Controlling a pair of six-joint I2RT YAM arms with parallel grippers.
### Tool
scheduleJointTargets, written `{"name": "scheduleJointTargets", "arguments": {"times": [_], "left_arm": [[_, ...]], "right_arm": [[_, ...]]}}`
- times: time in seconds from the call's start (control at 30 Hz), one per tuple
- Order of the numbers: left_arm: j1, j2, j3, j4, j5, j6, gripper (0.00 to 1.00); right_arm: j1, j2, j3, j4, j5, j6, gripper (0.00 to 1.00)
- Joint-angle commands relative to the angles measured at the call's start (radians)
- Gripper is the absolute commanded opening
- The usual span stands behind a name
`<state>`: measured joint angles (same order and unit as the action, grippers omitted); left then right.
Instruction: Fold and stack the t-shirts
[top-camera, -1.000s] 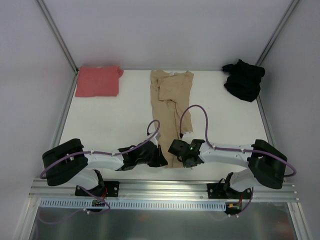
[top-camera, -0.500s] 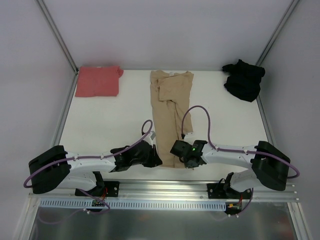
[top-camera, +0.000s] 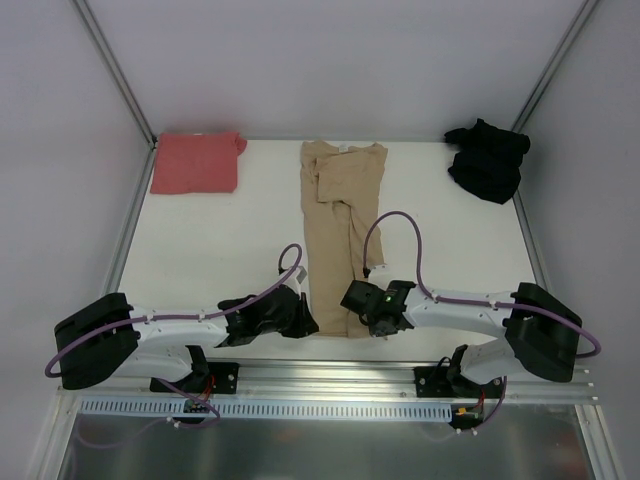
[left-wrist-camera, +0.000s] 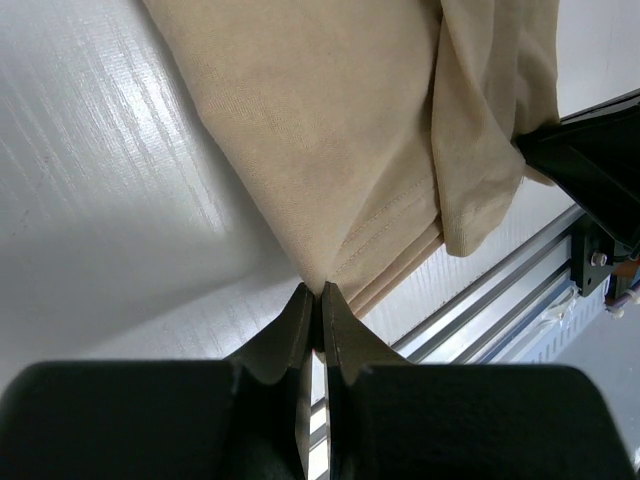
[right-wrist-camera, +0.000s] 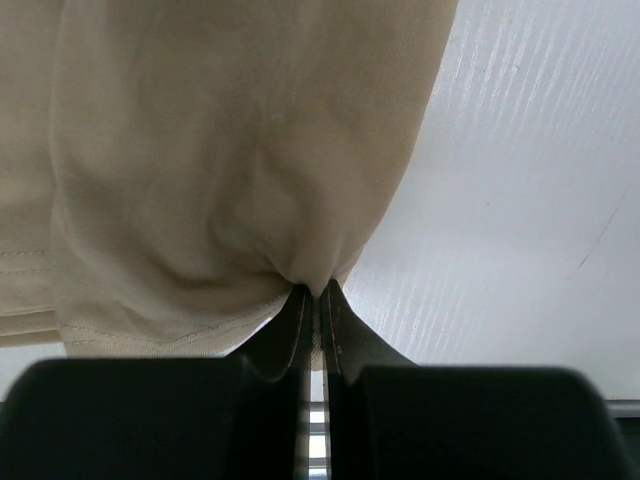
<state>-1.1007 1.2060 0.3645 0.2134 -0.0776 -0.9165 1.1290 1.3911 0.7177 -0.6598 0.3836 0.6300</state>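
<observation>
Top external view gives me the whole white bench (top-camera: 225, 250). The tan-beige t-shirt (top-camera: 340, 215) lies down the middle as a long narrow strip, folded in lengthwise, with its collar end at the far edge and its hem end close to the arm bases. The salmon-red t-shirt (top-camera: 196, 162) sits folded flat in the far left corner. The black t-shirt (top-camera: 488, 160) is a crumpled heap in the far right corner. Both are well apart from the tan one.

I have both arms reaching in low over the near edge, meeting at the hem end of the tan strip. The left tool (top-camera: 308, 322) is at the strip's near left corner. The right tool (top-camera: 350, 298) is at its right side, just beside the left one with the cloth between them.

On the left wrist view, the jaws are pressed together on the very corner of the hem, and I can see the stitched seam running away from the tips. A folded-over layer lies to the right, where the black body of the right tool touches the cloth. The metal rail (left-wrist-camera: 500, 300) at the bench edge shows beyond.

On the right wrist view, the jaws are pinching a gathered pucker of tan fabric, with creases fanning out from the tips. Bare bench shows to the right.
</observation>
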Motion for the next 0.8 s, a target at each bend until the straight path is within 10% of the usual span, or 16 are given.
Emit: {"name": "scheduleJointTargets", "arguments": {"times": [0.0,0.47,0.53,0.6,0.77], "left_arm": [[-0.011,-0.005,-0.019,-0.022,-0.019,0.008,0.00],[-0.011,0.003,-0.039,-0.011,-0.019,0.002,0.00],[-0.011,0.009,-0.036,-0.009,-0.017,0.002,0.00],[-0.011,0.018,-0.032,-0.008,-0.014,0.004,0.00],[-0.011,0.036,-0.012,-0.005,-0.010,0.008,0.00]], "right_arm": [[-0.012,-0.027,-0.015,-0.083,0.046,0.014,0.00],[-0.017,-0.037,-0.026,-0.086,0.043,0.013,0.02],[-0.015,-0.035,-0.023,-0.087,0.046,0.016,0.31],[-0.015,-0.044,-0.024,-0.083,0.049,0.016,0.99],[-0.017,-0.070,-0.032,-0.078,0.057,0.013,1.00]]}}
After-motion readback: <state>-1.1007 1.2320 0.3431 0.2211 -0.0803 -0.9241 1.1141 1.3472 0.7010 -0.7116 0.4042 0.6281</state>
